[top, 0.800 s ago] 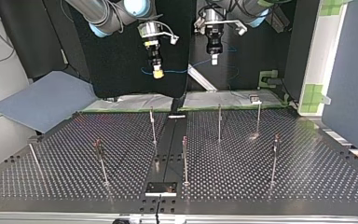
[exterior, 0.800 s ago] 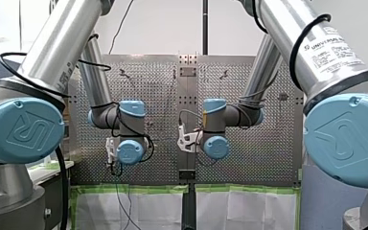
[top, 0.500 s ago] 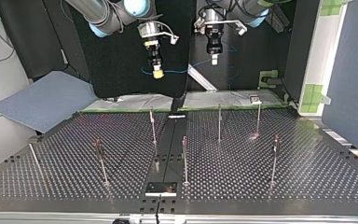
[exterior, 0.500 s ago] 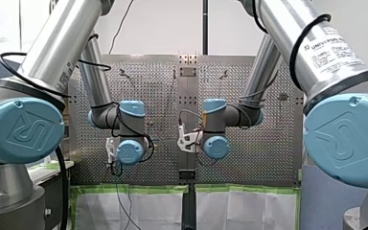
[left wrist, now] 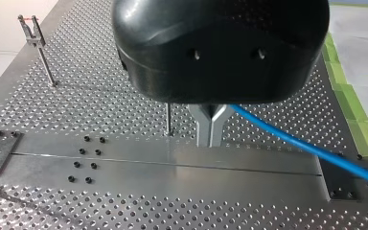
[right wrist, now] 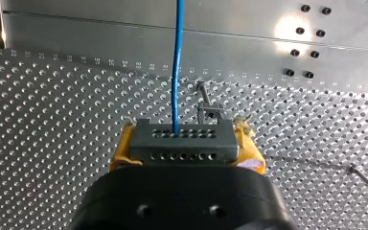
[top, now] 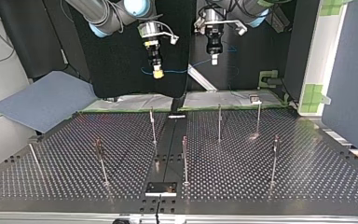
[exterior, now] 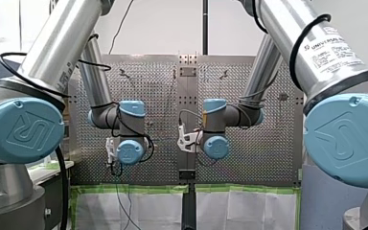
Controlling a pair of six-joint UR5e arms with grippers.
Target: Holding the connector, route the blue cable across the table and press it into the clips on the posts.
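in the top view my right gripper (top: pixel 157 71) hangs at about 11 o'clock from the table's middle, and my left gripper (top: pixel 214 59) hangs near it at about 1 o'clock. both point down and sit well above the perforated table (top: pixel 307 177). the blue cable (top: pixel 177 71) runs between the 2 grippers in a shallow sag, and more of it loops out past my left gripper towards 3 o'clock.

the right wrist view shows my right gripper clenched: its yellow pads (right wrist: pixel 120 152) clamp the grey connector (right wrist: pixel 182 139), 1 pad on each side. the connector's face has 2 rows of small holes. the blue cable leaves the upper row and runs straight ahead of the gripper, at its 12 o'clock, above the table. a post with a clip (right wrist: pixel 210 109) stands below, just past the connector at about 1 o'clock.

in the left wrist view my left gripper's metal fingers (left wrist: pixel 205 128) are pressed together and pinch the blue cable, which leaves them towards their 4 o'clock and hangs clear of the table.

7 thin posts (top: pixel 184 161) stand upright on the table in the top view. the cable is well apart from all of them, up between the grippers.

in the front view the 2 wrists sit on either side of the table's middle strip (exterior: pixel 187 120), my left arm's at 9 o'clock and my right arm's at 3 o'clock.
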